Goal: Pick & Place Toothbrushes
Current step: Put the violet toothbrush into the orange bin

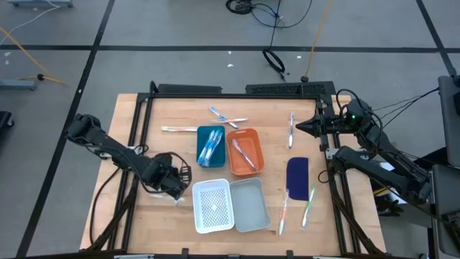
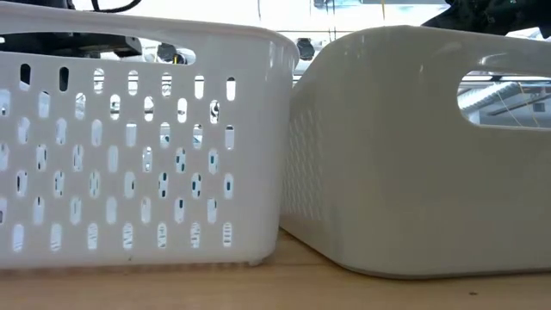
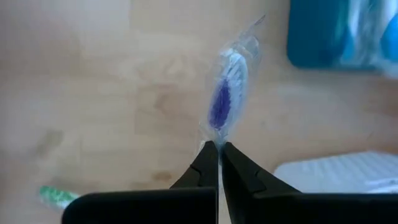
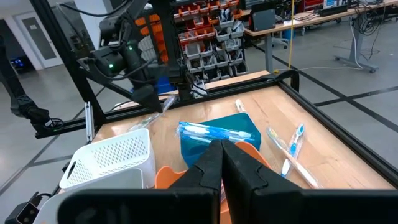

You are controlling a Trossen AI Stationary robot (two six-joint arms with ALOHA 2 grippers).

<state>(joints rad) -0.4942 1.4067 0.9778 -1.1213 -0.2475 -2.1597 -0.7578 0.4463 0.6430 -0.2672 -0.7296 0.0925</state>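
Left hand (image 3: 219, 148) pinches a wrapped blue-bristled toothbrush (image 3: 225, 96) above the bench (image 1: 165, 155).
Closed, empty right hand (image 4: 222, 148) waits at the right edge; blue bin (image 1: 210, 146) presumably sorts by colour.

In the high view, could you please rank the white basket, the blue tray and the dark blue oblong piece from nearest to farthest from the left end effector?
1. White basket, right beside the left end effector.
2. Blue tray, at the table's middle.
3. Dark blue piece, on the table's right side.
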